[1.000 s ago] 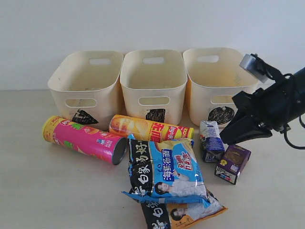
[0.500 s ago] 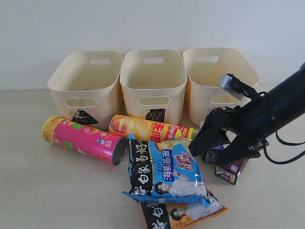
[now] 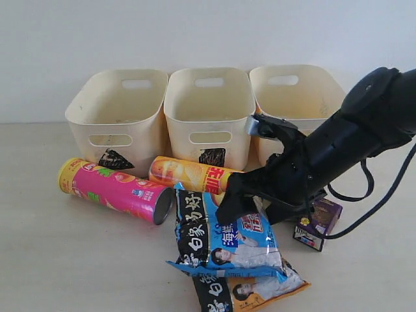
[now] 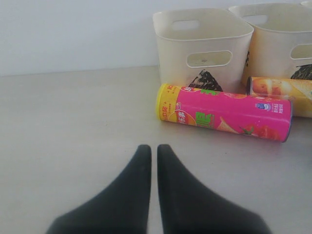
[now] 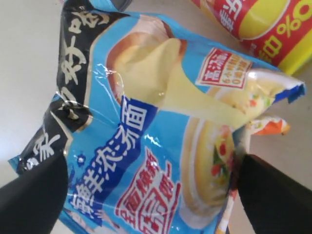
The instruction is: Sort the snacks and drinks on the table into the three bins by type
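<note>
My right gripper (image 3: 250,211) (image 5: 153,163) stands open over the upper end of the blue-white-black bag (image 3: 221,244) (image 5: 146,146), one finger on each side of it. The orange-black bag (image 3: 260,289) lies under that bag. The magenta tube (image 3: 114,188) (image 4: 224,112) and the yellow-red tube (image 3: 188,175) (image 5: 263,24) lie in front of the bins. The dark purple carton (image 3: 318,224) sits right of the arm; the blue and white carton is hidden behind it. My left gripper (image 4: 153,148) is shut on nothing, over bare table (image 4: 73,122).
Three cream bins stand in a row at the back: triangle (image 3: 117,110) (image 4: 202,44), square (image 3: 209,107), circle (image 3: 296,97). A white wall rises behind them. A black cable hangs from the right arm (image 3: 351,140).
The right arm has swung left and down from beside the cartons to over the blue-white-black bag, jaws open, and now covers the blue and white carton.
</note>
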Controlling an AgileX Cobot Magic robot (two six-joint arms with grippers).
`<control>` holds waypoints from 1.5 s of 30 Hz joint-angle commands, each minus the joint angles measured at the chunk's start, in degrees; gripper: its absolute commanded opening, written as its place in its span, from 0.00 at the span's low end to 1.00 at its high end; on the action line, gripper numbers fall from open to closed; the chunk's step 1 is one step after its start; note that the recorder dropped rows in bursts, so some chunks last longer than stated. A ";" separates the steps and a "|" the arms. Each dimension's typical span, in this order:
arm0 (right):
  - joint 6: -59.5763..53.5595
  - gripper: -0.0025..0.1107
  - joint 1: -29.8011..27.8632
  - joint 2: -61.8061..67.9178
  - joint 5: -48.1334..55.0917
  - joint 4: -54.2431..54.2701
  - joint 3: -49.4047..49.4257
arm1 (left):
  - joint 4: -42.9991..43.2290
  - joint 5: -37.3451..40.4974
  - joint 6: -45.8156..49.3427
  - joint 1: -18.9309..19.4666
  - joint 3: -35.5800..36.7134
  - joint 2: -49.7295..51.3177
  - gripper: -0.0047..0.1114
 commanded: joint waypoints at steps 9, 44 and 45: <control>3.00 0.72 2.80 4.76 -4.55 -4.40 0.09 | -0.44 0.09 -0.63 -0.13 0.21 -0.15 0.07; 2.73 0.02 -4.92 -6.00 14.61 -2.02 -8.61 | -0.44 0.09 -0.63 -0.13 0.21 -0.15 0.07; 2.97 0.02 -6.01 -6.00 15.03 -2.02 -8.31 | -0.44 0.09 -0.63 -0.13 0.21 -0.15 0.07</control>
